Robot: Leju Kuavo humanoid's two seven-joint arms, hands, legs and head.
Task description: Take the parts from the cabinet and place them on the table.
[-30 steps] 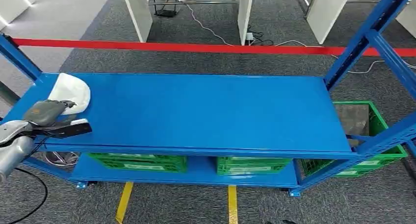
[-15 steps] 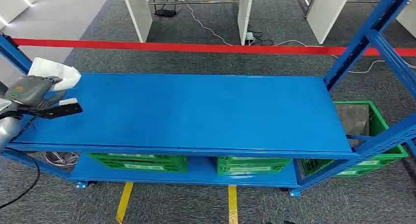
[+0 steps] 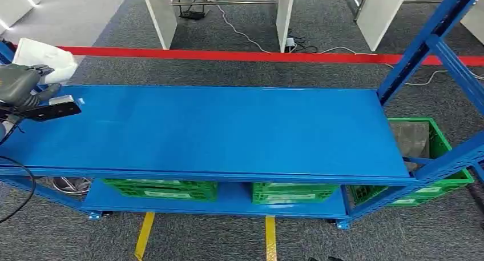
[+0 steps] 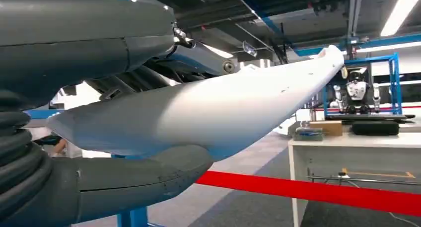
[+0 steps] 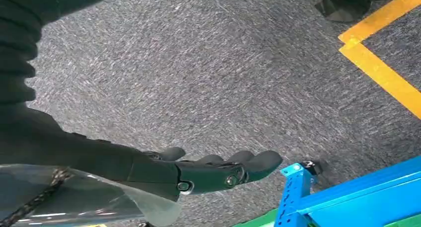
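Grey carpet (image 3: 319, 72) runs under and behind the blue cabinet (image 3: 228, 129), whose wide top shelf faces the robot. At the far left end of that shelf, the white part (image 3: 44, 60) is held up above the shelf's back corner by the left hand (image 3: 23, 87), lifted off the surface. In the left wrist view the same white part (image 4: 208, 113) appears as a smooth curved shell, with the thick grey thumb (image 4: 134, 180) under it and the darker fingers (image 4: 149, 73) over it, so the fingers are closed on the part. The right hand (image 5: 213, 172) hangs low over the carpet beside a blue cabinet leg (image 5: 293, 192); its fingers are stretched out, slightly apart, and hold nothing. A red band (image 3: 274, 56) crosses the carpet behind the cabinet. Green crates (image 3: 162, 188) sit on the lower shelf, and another green crate (image 3: 425, 158) stands at the right end. Yellow floor lines (image 3: 144, 235) lie in front.
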